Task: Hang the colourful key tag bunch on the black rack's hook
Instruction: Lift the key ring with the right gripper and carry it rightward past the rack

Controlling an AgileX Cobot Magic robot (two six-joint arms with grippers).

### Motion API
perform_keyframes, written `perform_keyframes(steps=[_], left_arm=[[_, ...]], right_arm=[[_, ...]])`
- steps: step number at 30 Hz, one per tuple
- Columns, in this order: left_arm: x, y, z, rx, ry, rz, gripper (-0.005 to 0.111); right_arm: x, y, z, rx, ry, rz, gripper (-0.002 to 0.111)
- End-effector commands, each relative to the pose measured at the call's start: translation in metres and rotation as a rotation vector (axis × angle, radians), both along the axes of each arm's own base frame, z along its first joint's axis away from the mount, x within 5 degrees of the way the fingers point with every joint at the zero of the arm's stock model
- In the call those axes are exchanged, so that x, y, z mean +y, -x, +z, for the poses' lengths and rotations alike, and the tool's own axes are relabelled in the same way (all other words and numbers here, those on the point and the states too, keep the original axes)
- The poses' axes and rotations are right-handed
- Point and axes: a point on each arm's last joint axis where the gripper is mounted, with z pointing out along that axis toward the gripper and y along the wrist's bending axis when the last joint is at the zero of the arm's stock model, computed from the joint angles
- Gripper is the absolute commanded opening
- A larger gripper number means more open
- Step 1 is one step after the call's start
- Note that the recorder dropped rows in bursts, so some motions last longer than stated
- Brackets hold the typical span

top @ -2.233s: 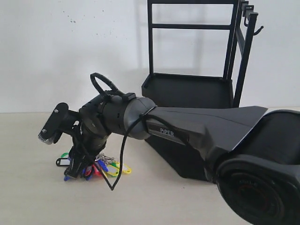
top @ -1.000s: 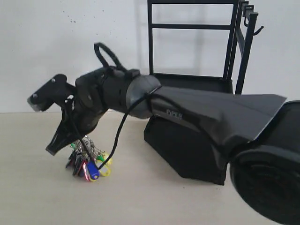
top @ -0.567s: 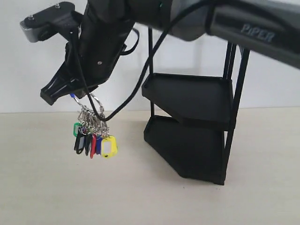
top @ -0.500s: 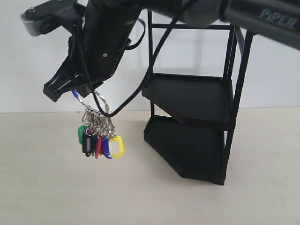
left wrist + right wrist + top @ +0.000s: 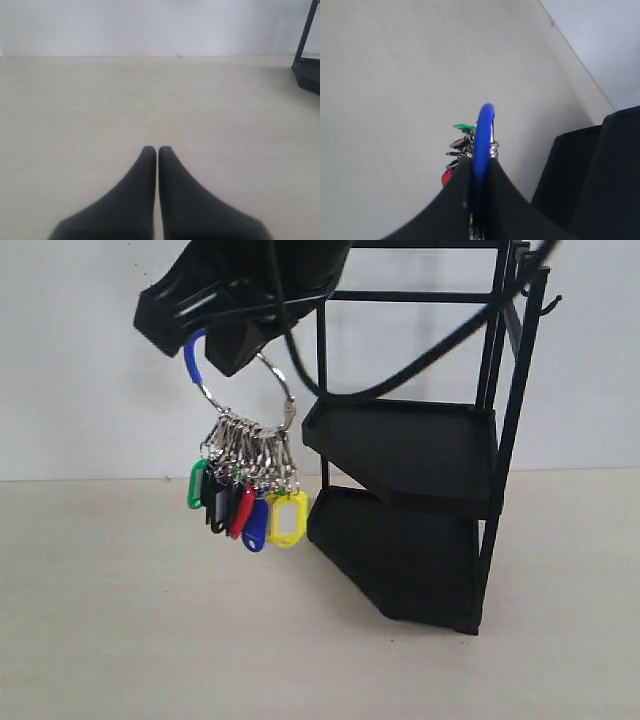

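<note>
The colourful key tag bunch (image 5: 245,495) hangs in the air left of the black rack (image 5: 420,450). My right gripper (image 5: 205,325) is shut on the blue sleeve of its large silver ring, high at the top left of the exterior view. In the right wrist view the blue sleeve (image 5: 482,135) stands between the two black fingers of my right gripper (image 5: 479,167), with small rings and a green and a red tag beyond. A hook (image 5: 548,305) sticks out at the rack's upper right. My left gripper (image 5: 157,149) is shut over bare table, holding nothing.
The rack's two angular trays (image 5: 400,440) stand right of the hanging bunch. A black cable (image 5: 420,365) from the right arm loops across the rack's frame. The pale table (image 5: 150,640) lies below, a white wall behind. A corner of the rack (image 5: 307,70) shows in the left wrist view.
My right gripper has lifted the bunch off the table and carried it up and to the right, closer to the rack. The tags now swing well above the table.
</note>
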Motion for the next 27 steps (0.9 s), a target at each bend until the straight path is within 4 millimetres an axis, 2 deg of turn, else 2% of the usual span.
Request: perform_keyframes(steps=[1,4,8,10,11,13,14,16,18,20,21,22,25,27], left_arm=[[0.000,0.000,0.002,-0.019,0.017,0.005,0.004],[0.000,0.000,0.002,-0.019,0.017,0.005,0.004],[0.000,0.000,0.002,-0.019,0.017,0.005,0.004],[0.000,0.000,0.002,-0.019,0.017,0.005,0.004],[0.000,0.000,0.002,-0.019,0.017,0.005,0.004],[0.000,0.000,0.002,-0.019,0.017,0.005,0.004],[0.000,0.000,0.002,-0.019,0.017,0.005,0.004],[0.000,0.000,0.002,-0.019,0.017,0.005,0.004],[0.000,0.000,0.002,-0.019,0.017,0.005,0.004],[0.000,0.000,0.002,-0.019,0.017,0.005,0.004],[0.000,0.000,0.002,-0.019,0.017,0.005,0.004],[0.000,0.000,0.002,-0.019,0.017,0.005,0.004],[0.000,0.000,0.002,-0.019,0.017,0.005,0.004],[0.000,0.000,0.002,-0.019,0.017,0.005,0.004]], right_arm=[[-0.028,0.029,0.013,-0.016,-0.015,-0.007,0.000],[-0.042,0.044,0.004,0.022,0.003,-0.032,0.000],[-0.046,0.049,-0.032,0.070,0.013,-0.061,0.000],[-0.054,0.048,-0.045,0.059,0.146,-0.045,0.000],[-0.061,0.046,-0.047,0.053,0.220,-0.089,0.000],[-0.076,0.041,-0.039,-0.026,0.260,-0.254,0.000],[-0.083,0.040,-0.032,-0.072,0.226,-0.359,0.000],[-0.084,0.040,-0.019,-0.113,0.034,-0.471,0.000],[-0.069,0.047,-0.014,-0.070,-0.118,-0.351,0.000],[-0.054,0.059,-0.016,-0.038,-0.113,-0.105,0.000],[-0.052,0.062,-0.017,-0.031,-0.091,-0.050,0.000],[-0.056,0.064,-0.015,-0.035,-0.080,-0.061,0.000],[-0.073,0.059,-0.006,-0.064,-0.138,-0.275,0.000],[-0.073,0.060,-0.003,-0.062,-0.171,-0.288,0.000]])
